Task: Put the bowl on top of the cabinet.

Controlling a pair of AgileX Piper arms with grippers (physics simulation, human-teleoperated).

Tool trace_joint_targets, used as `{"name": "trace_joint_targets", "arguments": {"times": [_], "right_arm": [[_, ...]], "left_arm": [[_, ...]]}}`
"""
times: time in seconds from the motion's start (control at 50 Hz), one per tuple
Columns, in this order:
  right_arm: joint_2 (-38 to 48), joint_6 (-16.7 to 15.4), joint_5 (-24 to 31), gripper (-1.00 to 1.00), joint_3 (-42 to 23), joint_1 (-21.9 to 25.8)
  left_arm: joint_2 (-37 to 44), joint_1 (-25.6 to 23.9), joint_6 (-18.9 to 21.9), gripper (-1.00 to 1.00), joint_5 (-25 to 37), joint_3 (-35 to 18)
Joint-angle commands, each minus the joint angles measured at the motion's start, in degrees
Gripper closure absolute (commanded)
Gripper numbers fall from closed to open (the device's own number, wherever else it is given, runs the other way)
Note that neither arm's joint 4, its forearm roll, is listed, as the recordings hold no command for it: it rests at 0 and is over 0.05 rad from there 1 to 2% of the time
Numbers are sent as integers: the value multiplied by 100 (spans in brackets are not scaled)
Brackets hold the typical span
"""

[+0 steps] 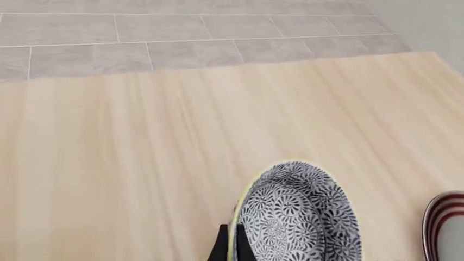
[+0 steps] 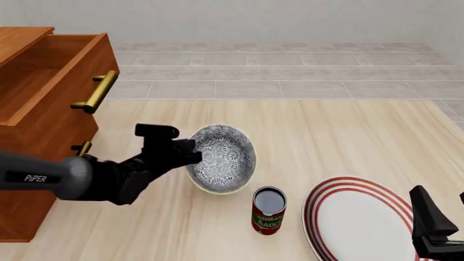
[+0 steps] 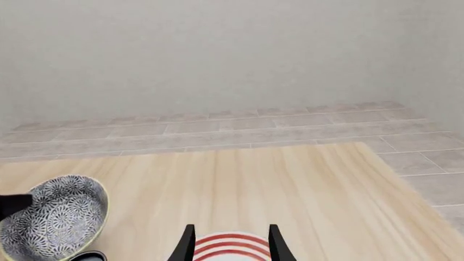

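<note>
Bowl: the bowl sits near the centre of the front view, tilted, its patterned inside facing up and toward 3 o'clock; whether its lower edge touches the worktop cannot be told; it also shows in the left wrist view and the right wrist view.
Left pincer: the left pincer reaches in from 9 o'clock of the bowl; its fingers are pressed onto the cream rim, one inside and one outside, pinching the bowl at its near-left edge.
Right pincer: the right pincer hangs at 4 o'clock of the front view, over the plate; its fingers are spread, with nothing between them.
Cabinet: the cabinet stands at 9 to 10 o'clock of the bowl, well apart from it; its top drawer is pulled out; a brass handle shows on the drawer front; the cabinet top is bare where visible.
Can: a red can stands upright just beside the bowl at its 5 o'clock; the two look apart.
Plate: a white plate with red rings lies flat at 4 o'clock of the bowl, near the can but not touching it.
</note>
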Motion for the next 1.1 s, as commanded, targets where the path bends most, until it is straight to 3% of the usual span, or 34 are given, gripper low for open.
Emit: {"name": "trace_joint_targets", "arguments": {"times": [0.02, 0.76, 1.1], "right_arm": [[-9, 4, 2, -100, 7, -6], [-25, -9, -17, -100, 41, 4], [-34, -27, -7, -100, 36, 24]], "left_arm": [[-404, -54, 68, 100, 208, 20], [-1627, -32, 210, 100, 979, -150], [-1949, -59, 12, 100, 1148, -201]]}}
